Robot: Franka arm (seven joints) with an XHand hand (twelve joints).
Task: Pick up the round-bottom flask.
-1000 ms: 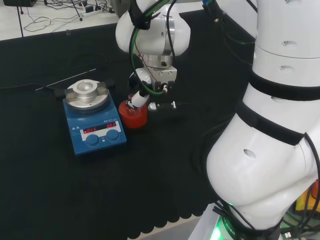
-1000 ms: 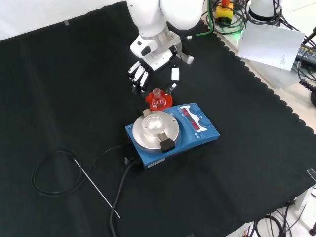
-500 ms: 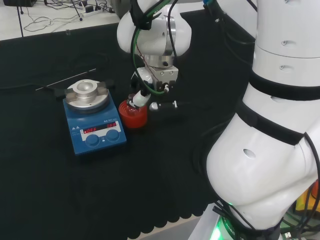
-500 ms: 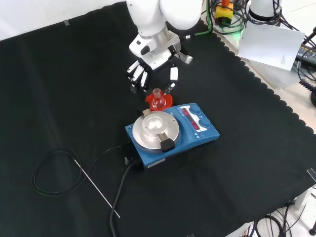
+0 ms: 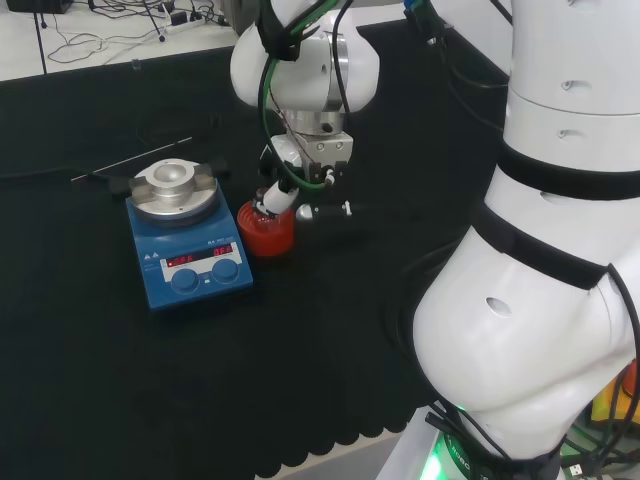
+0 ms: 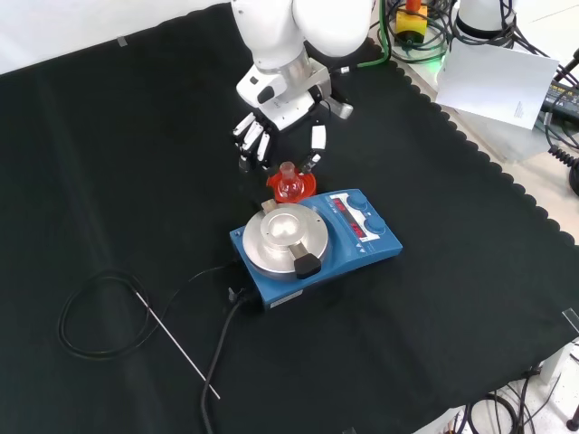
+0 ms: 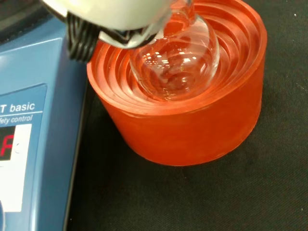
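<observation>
Little has shifted since a second ago: our hand (image 6: pixel 276 122) hovers just behind the round-bottom flask (image 6: pixel 289 183), fingers (image 6: pixel 251 138) spread and partly curled, holding nothing. We see the flask seated in its red ribbed stand (image 7: pixel 192 108) (beside the blue hotplate (image 6: pixel 312 242)).

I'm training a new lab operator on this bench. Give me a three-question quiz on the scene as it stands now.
1. True or false: the round-bottom flask sits in the red ribbed stand.
2. In the front view, the stand is where relative to the blue hotplate? A) nearer the camera, B) just behind it, against its far edge, C) on its metal plate.
3. Fill in: the hand has its fingers spread on either side of the flask's ____.

Key: 1 true; 2 B; 3 neck.
</observation>
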